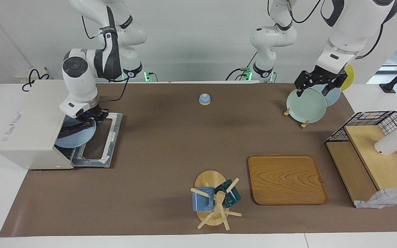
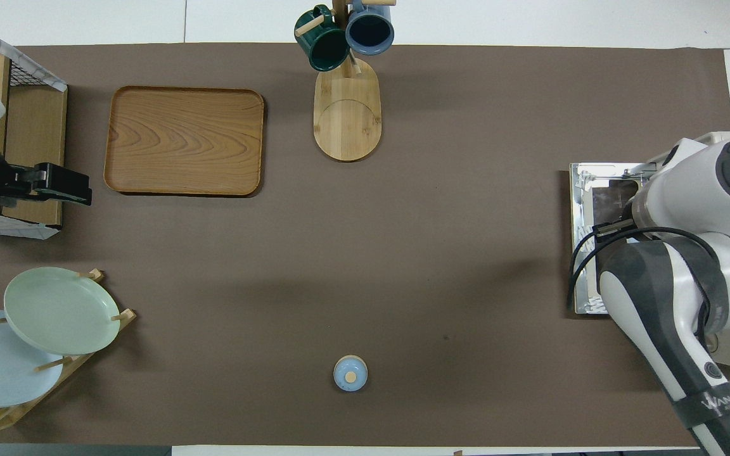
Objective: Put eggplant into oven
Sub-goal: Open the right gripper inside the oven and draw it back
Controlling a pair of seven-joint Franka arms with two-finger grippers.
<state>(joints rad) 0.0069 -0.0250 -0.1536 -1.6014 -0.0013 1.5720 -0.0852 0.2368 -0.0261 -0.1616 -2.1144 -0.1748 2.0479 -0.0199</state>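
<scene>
Oven: the boxy white toaster oven [image 1: 29, 131] sits at the right arm's end of the table, its glass-paned door [image 1: 110, 137] folded flat on the brown mat.
Right arm: it reaches down to the oven's mouth; the right gripper [image 1: 90, 121] has its fingertips pressed together at the edge of a plate. Whether they pinch that edge cannot be told.
Left arm: it waits, the left gripper [image 1: 317, 90] spread and empty high above the table.
Plate: the round light-blue plate [image 1: 74, 139] lies half inside the oven and half out over the door hinge.
Eggplant: the long, dark purple-black eggplant [image 1: 76, 128] appears as a curved band across the plate, right at the opening and not fully in. The overhead view hides it under the right arm.
Risk: the load looks only partway home. A tilt of the plate could roll the slick vegetable off onto the door. The plate's edge may catch the oven's wire shelf. The gripper's knuckles could knock the top of the opening.
</scene>
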